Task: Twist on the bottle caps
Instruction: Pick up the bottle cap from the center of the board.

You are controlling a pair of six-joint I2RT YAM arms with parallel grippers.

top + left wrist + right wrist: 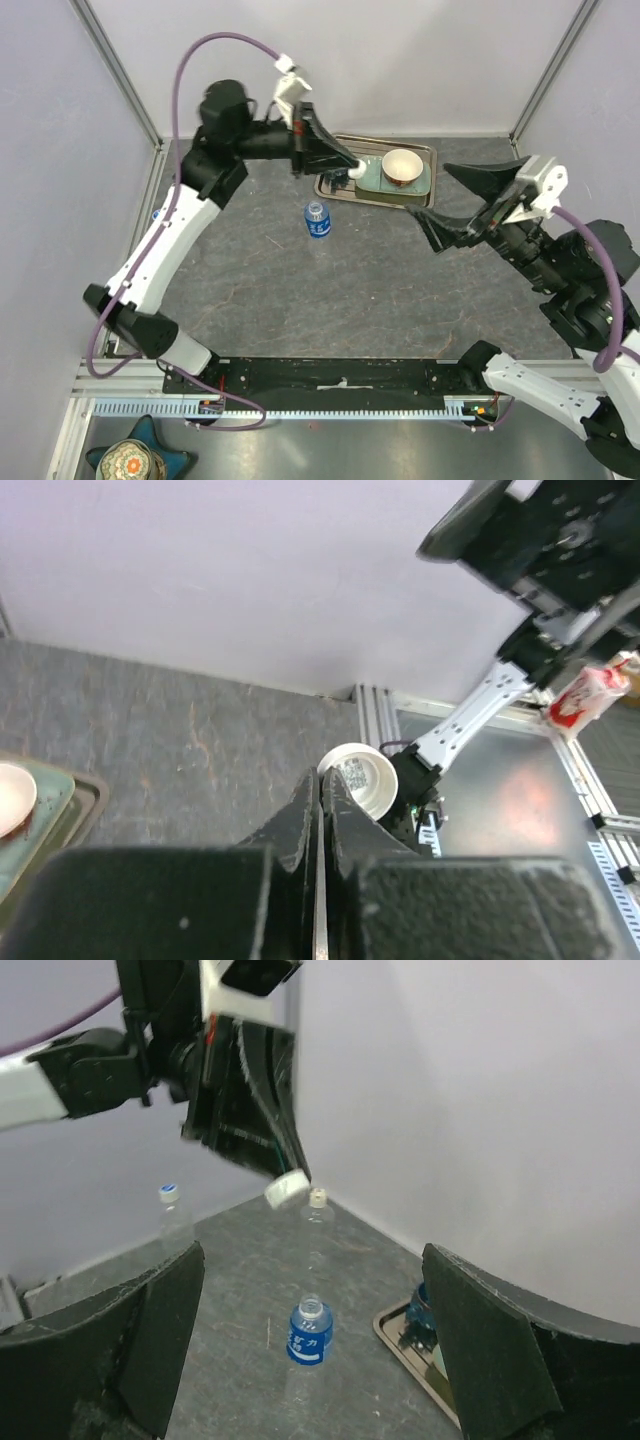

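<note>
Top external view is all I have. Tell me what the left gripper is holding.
Observer: The left wrist view shows the left gripper shut on a white bottle cap, pinched at its rim.
Operator: Give me the cap's facing.
Observer: Its hollow side faces the left wrist camera.
Operator: Report its height.
Observer: In the right wrist view it hangs in the air, touching no bottle; the blue-labelled bottle stands apart on the table.

Soft even light, faint shadows, left claw (320, 785) blurred.
</note>
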